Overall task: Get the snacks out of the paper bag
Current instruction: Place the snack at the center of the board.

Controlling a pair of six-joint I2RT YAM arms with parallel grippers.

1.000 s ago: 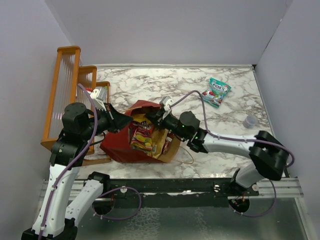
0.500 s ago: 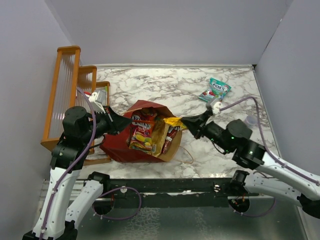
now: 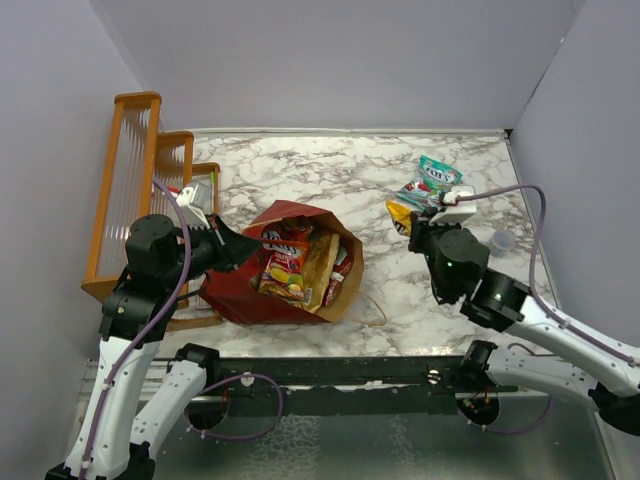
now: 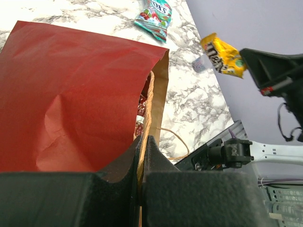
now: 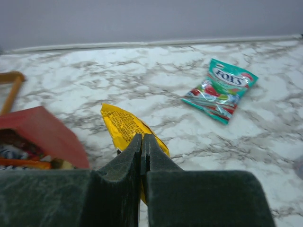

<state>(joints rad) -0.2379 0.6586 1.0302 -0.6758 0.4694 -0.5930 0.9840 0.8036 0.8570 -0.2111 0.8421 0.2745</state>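
The paper bag (image 3: 240, 290), dark red outside and kraft brown inside, lies on its side on the marble table with its mouth facing right. My left gripper (image 3: 252, 244) is shut on one of the bag's twisted handles, and the wrist view shows the handle pinched between the fingers (image 4: 143, 142). Several snacks (image 3: 285, 262) lie inside the mouth. My right gripper (image 3: 415, 228) is shut on a yellow candy packet (image 5: 122, 124), held above the table right of the bag. A teal-white pouch (image 3: 437, 178) lies just beyond it.
An orange wooden rack (image 3: 135, 190) stands against the left wall beside the bag. A small clear cup (image 3: 499, 241) sits near the right wall. A twisted tan bag handle (image 3: 375, 310) loops onto the table at the front. Grey walls close in three sides.
My right gripper has drawn the yellow packet out of the bag's mouth and carried it right and back, toward the teal pouch. My left gripper has kept its hold on the bag handle.
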